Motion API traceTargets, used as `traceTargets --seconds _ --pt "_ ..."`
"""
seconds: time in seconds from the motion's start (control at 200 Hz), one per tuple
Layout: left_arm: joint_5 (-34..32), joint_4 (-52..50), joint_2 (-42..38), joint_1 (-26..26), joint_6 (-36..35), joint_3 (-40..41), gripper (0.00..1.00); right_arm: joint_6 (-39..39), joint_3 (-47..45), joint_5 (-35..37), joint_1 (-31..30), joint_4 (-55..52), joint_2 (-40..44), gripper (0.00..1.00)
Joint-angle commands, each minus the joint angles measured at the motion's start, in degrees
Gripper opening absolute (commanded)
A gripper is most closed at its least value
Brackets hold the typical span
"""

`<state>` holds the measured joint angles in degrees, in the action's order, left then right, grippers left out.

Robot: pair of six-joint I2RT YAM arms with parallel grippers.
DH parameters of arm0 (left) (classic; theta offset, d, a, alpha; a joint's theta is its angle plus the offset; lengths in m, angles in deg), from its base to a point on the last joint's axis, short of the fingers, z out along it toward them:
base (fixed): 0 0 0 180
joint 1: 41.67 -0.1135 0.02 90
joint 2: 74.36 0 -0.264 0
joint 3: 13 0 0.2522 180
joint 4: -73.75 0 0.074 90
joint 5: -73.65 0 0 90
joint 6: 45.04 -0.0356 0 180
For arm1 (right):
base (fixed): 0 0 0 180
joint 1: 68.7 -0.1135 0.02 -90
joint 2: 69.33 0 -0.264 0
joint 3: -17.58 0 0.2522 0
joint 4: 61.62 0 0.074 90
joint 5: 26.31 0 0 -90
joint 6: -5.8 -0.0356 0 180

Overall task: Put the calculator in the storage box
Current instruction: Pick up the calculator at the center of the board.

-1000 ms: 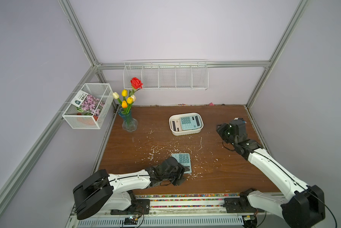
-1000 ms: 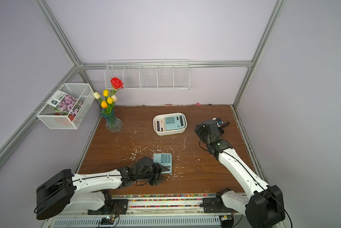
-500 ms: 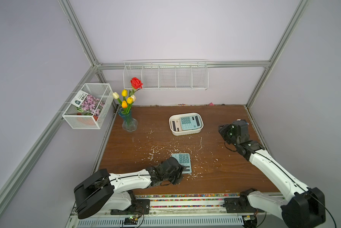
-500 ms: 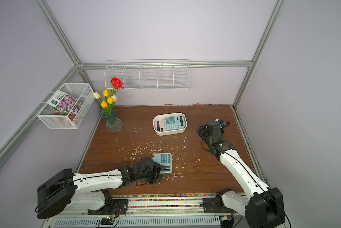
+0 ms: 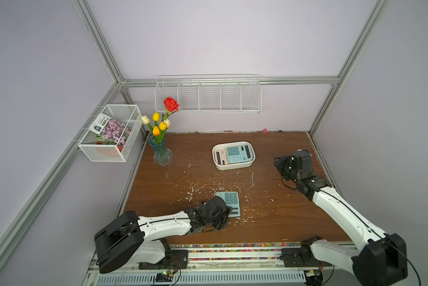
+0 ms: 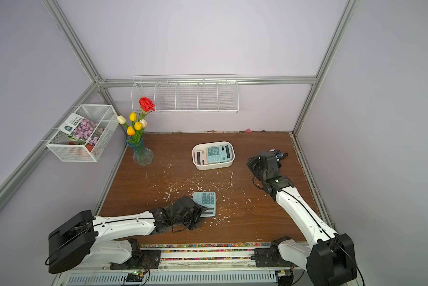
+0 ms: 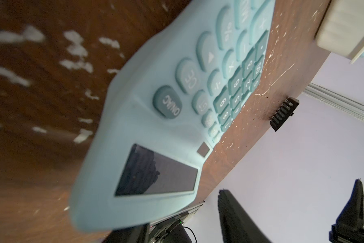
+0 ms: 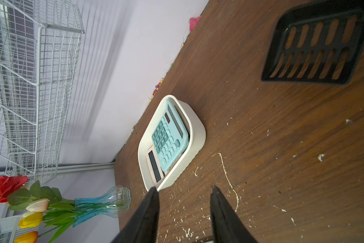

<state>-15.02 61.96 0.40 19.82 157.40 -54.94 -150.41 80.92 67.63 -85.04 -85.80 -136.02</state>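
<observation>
Table (image 5: 183, 173): brown wood-grain top, matt, scuffed, w/ white flecks on surf. Storage box (image 5: 233, 166): white plastic, smooth, slight sheen. Calculator (image 5: 231, 199) on table: teal plastic, matt body, smooth keys; display window (image 7: 155, 172) dark, glossy, refl. Vase (image 5: 162, 154): clear blue-tinted glass, ribbed, shiny. Wire rack (image 5: 208, 99) & mesh basket (image 5: 101, 152): white-coated metal wire. Frame rails (image 5: 294, 80): bare metal, satin grey. Arm shells (image 5: 163, 224): white plastic, glossy; joints black, matt. Walls (image 5: 232, 37): flat matt lilac.
</observation>
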Motion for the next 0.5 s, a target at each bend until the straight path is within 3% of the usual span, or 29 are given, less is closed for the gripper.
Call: traceTargets --seconds 0.0,0.495 --pt "-2.0 -1.98 -0.93 -0.51 -0.11 -1.07 0.54 0.3 -0.2 -0.76 0.84 1.0 -0.06 0.43" --pt "-6.25 -5.71 -5.11 -2.03 -0.56 0.55 0.47 0.18 -0.95 -2.01 1.84 2.0 -0.77 0.43"
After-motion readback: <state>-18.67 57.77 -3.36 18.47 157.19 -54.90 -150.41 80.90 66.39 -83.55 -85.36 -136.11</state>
